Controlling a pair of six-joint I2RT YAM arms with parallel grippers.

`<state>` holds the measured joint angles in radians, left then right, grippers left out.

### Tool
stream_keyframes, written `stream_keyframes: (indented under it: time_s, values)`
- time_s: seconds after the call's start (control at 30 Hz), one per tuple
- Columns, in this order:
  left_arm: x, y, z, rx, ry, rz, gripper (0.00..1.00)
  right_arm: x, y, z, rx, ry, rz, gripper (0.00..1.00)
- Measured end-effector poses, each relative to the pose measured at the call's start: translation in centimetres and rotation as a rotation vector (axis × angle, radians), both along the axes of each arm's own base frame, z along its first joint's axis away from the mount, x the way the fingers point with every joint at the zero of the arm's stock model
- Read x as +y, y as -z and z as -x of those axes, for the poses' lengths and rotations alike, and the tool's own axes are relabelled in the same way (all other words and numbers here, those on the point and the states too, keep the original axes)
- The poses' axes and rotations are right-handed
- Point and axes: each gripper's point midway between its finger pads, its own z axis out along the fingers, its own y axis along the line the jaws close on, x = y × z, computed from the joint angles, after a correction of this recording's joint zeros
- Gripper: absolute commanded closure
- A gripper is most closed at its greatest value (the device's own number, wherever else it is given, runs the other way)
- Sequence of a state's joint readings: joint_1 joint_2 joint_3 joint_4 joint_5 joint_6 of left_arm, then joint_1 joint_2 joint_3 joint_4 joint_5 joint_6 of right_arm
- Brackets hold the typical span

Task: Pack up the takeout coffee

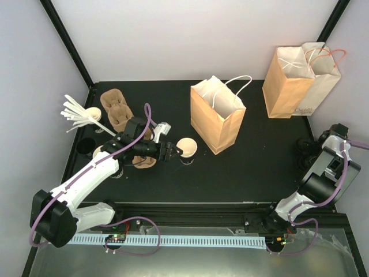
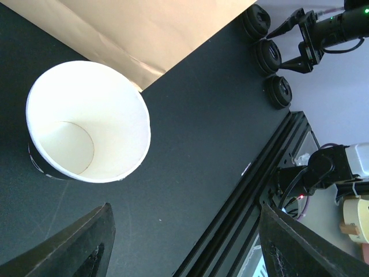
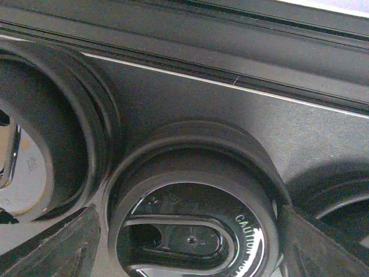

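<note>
1. Black tabletop (image 1: pixel 253 167), nearest strip first: not much there besides both arm bases on the rail.
2. Left gripper (image 1: pixel 169 151) is reaching toward the middle. Its fingers are spread wide with nothing between them, so it's open and empty.
3. Just ahead of it stands a lidless cream paper cup (image 1: pixel 187 146), upright with its mouth up. It isn't touched by the fingers.
4. Over on the right, the right gripper (image 3: pixel 189 212) has its jaws spread either side of a round black plastic lid with CAUTION lettering (image 3: pixel 190 190). The fingers sit just beside its rim and I don't see a clamp on it.
5. One more loose black lid (image 2: pixel 255 22) and another black lid (image 2: pixel 279 91) flank that one in a row.
6. The takeout coffee (image 1: pixel 86 148), a small cup showing as a black disc from above, looks to be at the table's left edge. It's behind the left forearm and well apart from every bag.
7. Mid-table there's a tan paper bag with white cord handles (image 1: pixel 216 118), upright and open, near the cream cup.
8. Further back on the left are brown moulded cardboard cup carriers (image 1: pixel 115 109) and a fan of white sticks (image 1: pixel 78 112).
9. Far right corner has a brown paper bag (image 1: pixel 285 86) touching a pale cream paper bag (image 1: pixel 324 81), both upright.
</note>
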<state>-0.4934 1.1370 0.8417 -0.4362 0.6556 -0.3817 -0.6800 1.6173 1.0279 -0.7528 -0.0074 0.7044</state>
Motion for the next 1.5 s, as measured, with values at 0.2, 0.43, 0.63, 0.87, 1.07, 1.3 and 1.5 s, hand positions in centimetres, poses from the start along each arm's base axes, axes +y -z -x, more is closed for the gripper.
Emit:
stream_keyframes:
  time_s: [0.2,0.43,0.63,0.87,1.07,1.3,1.5]
  values:
    - [0.0,0.0,0.0,0.000,0.000,0.000,0.28,0.1,0.1,0.1,0.008,-0.002,-0.001,0.19]
    - [0.0,0.1,0.0,0.003,0.000,-0.002,0.28,0.2,0.2,0.2,0.017,-0.001,-0.003,0.14]
    - [0.0,0.1,0.0,0.004,0.000,-0.003,0.28,0.4,0.5,0.3,0.032,-0.002,-0.004,0.20]
    - [0.0,0.1,0.0,0.003,0.001,-0.003,0.28,0.8,0.1,0.6,0.052,-0.007,-0.003,0.23]
    - [0.0,0.2,0.0,0.003,0.001,-0.003,0.28,0.8,-2.8,0.2,0.008,-0.014,0.033,0.24]
    - [0.0,0.2,0.0,0.003,0.001,-0.003,0.28,2.9,-7.2,-1.3,-0.087,-0.089,0.094,0.24]
    - [0.0,0.2,0.0,0.005,0.001,-0.005,0.28,9.9,-10.7,-2.8,-0.191,-0.330,0.140,0.24]
